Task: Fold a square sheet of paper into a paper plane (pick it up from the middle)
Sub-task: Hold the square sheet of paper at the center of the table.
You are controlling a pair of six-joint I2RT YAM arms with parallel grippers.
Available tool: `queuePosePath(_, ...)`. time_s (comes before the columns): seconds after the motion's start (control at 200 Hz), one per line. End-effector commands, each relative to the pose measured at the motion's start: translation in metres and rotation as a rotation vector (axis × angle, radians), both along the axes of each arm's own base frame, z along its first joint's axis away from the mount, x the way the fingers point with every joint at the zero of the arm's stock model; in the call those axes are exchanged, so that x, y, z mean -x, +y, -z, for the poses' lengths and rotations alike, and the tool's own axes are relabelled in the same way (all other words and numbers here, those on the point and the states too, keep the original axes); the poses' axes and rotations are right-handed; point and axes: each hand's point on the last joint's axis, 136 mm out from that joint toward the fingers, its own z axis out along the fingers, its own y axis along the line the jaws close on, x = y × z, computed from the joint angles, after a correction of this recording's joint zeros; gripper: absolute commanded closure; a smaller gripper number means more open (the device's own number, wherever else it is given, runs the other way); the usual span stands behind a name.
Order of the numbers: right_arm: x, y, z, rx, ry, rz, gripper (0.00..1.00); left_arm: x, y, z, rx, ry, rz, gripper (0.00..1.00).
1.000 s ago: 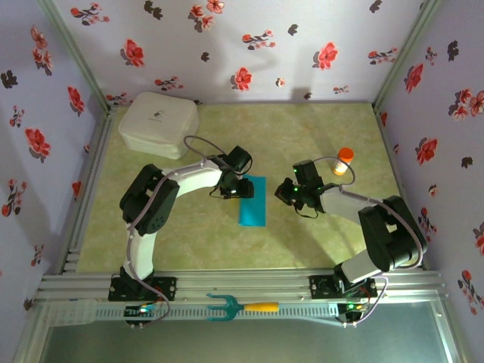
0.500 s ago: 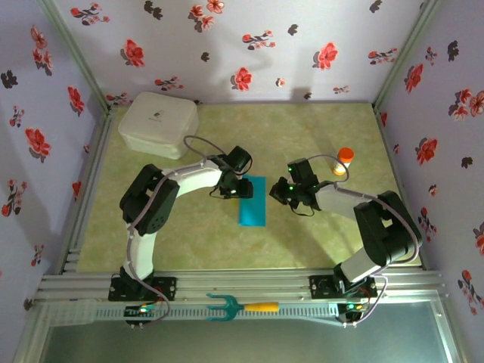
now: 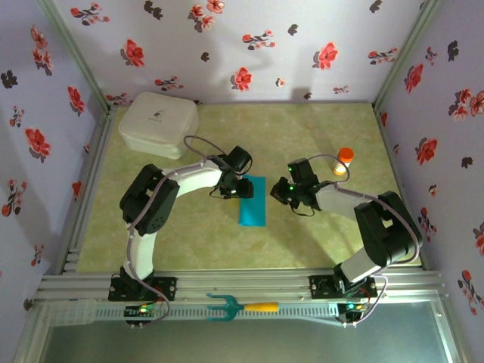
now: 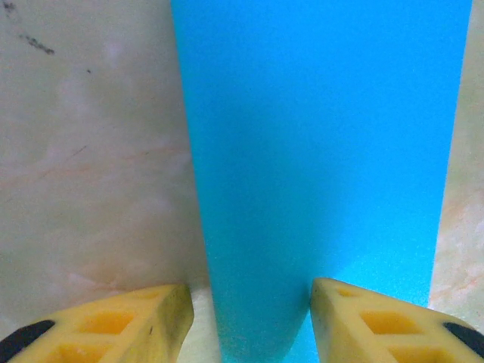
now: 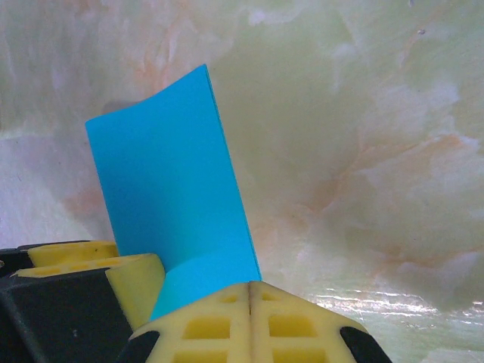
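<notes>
Right fingers [image 5: 204, 325] neared the paper [image 3: 252, 201] (orange-capped bottle [image 3: 344, 161] nearby).

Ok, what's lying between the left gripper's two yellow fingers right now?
The matte teal-blue paper sheet runs between the parted fingers of the left gripper, over the marbled beige tabletop, as the left wrist view shows.

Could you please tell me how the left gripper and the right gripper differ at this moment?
The left gripper has its jaws apart, while the right gripper has its jaws shut with nothing between them. The left gripper sits over the folded sheet of paper, which runs between its jaws; the right gripper is beside the sheet, facing its raised part. Both have yellow fingers and sit low over the table.
</notes>
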Motion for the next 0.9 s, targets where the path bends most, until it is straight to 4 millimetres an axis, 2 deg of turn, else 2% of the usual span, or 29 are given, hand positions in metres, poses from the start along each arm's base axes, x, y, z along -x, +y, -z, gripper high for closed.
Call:
queuePosePath(0.0, -0.004, 0.0, -0.007, 0.011, -0.022, 0.0, 0.96, -0.005, 0.033, 0.052, -0.165, 0.004, -0.024, 0.5)
queuePosePath(0.63, -0.004, 0.002, -0.007, 0.002, -0.016, -0.01, 0.96, -0.006, 0.032, 0.053, -0.166, 0.004, -0.012, 0.49)
queuePosePath(0.78, -0.006, 0.016, -0.012, -0.059, -0.033, -0.045, 0.99, -0.006, 0.031, 0.052, -0.164, 0.002, -0.012, 0.49)
queuePosePath(0.895, -0.007, 0.026, -0.007, -0.076, -0.016, -0.066, 1.0, -0.006, 0.032, 0.053, -0.166, 0.003, -0.013, 0.49)
